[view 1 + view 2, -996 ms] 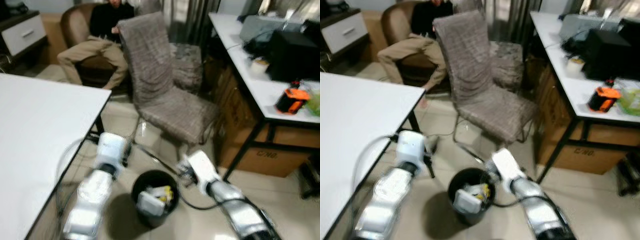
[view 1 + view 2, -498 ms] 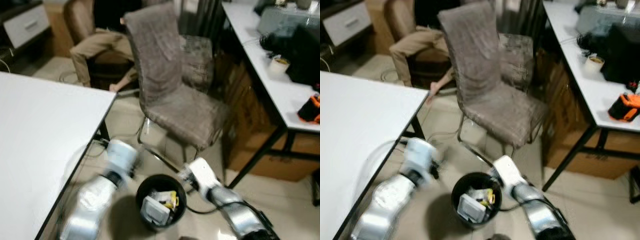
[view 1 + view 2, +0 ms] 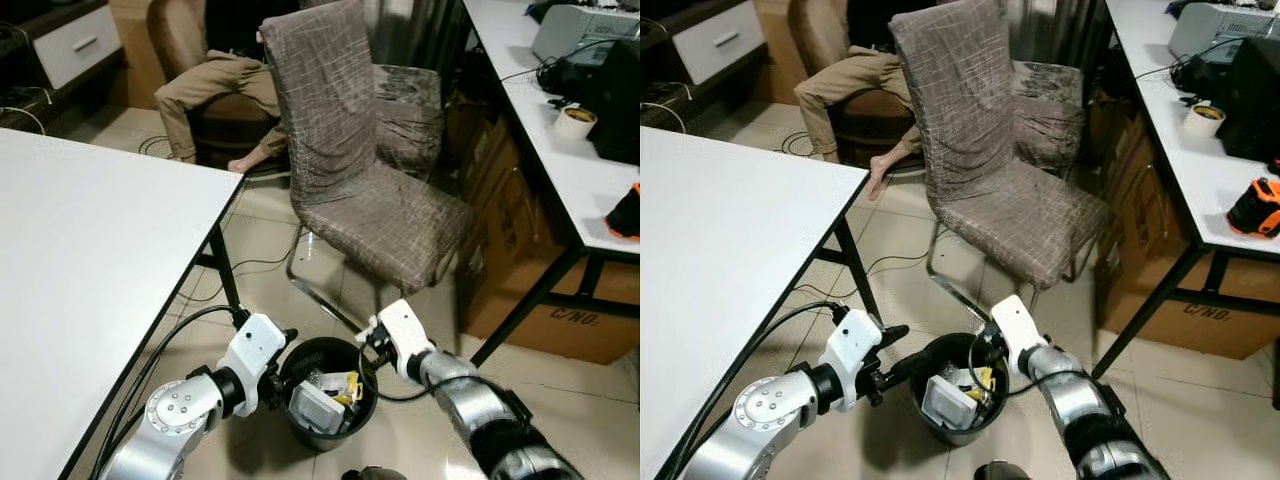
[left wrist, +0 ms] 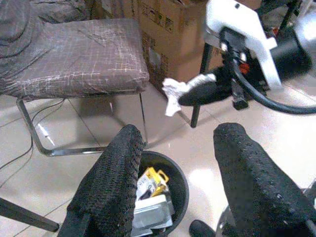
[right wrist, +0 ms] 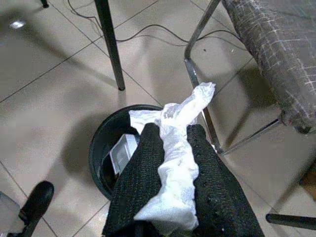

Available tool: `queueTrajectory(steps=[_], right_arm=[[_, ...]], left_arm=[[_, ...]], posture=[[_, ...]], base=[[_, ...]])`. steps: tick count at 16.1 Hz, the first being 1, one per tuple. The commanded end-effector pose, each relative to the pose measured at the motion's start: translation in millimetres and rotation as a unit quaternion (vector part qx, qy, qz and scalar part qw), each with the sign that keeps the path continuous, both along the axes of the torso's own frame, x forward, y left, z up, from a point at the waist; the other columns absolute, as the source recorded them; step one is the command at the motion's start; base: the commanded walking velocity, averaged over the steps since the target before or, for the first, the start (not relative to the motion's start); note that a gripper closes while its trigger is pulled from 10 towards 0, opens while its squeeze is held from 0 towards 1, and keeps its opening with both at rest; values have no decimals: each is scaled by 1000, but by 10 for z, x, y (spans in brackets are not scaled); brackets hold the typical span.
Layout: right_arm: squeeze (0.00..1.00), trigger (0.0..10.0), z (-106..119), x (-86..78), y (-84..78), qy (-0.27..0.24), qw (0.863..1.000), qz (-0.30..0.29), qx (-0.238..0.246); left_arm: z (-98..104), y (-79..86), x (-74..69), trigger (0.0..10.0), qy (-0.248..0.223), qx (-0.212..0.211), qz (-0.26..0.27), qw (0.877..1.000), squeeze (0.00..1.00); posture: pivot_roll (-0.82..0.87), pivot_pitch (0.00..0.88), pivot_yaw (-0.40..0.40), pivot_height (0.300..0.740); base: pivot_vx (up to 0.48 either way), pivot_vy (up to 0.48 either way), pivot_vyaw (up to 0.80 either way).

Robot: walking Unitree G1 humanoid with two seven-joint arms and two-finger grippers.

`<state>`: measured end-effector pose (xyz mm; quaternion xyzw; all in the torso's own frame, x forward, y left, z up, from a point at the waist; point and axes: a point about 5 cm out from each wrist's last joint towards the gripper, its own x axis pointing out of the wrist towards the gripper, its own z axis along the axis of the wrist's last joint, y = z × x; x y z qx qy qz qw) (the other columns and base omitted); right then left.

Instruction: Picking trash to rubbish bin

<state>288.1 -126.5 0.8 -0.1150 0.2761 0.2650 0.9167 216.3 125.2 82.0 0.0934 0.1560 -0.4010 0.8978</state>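
Bin (image 3: 328,428) between claws, before chair (image 3: 360,180).

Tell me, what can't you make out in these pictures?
- Bottom of the black bin: covered by the trash in it, eye views.
- The white tissue in the right gripper: its lower end is pinched between the fingers, right wrist view.
- The seated person: cut off by the top edge.
- Print on the cardboard box: too small.

Pale glossy floor tiles (image 3: 560,400) run under 2 white tables: one (image 3: 80,260) near left, one (image 3: 560,150) along the right with cardboard boxes (image 3: 540,300) beneath. A grey checked chair (image 3: 360,180) stands between them. Far left, a person (image 3: 215,80) sits in a brown armchair (image 3: 175,30).
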Motion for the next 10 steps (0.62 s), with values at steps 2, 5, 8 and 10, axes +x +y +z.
queueTrajectory(steps=[2, 5, 8, 10], right_arm=[[1000, 10000, 56, 76, 7, -6, 999, -12, 34], [1000, 10000, 81, 109, 25, -5, 999, -8, 47], [1000, 10000, 89, 134, 23, -4, 999, -7, 52], [1000, 10000, 89, 136, 32, -2, 999, -4, 54]], left_arm=[[42, -16, -10, 10000, 1, -5, -6, 1000, 0], [49, -25, -24, 10000, 4, -6, -7, 1000, 0], [56, -35, -5, 10000, 3, -6, 0, 1000, 0], [58, -36, -4, 10000, 3, -4, 0, 1000, 0]], posture=[[-128, 120, -42, 740], [-129, 123, -40, 740], [-130, 125, -42, 740], [-130, 125, -42, 740]], base=[[0, 0, 0], [0, 0, 0], [0, 0, 0], [0, 0, 0]])
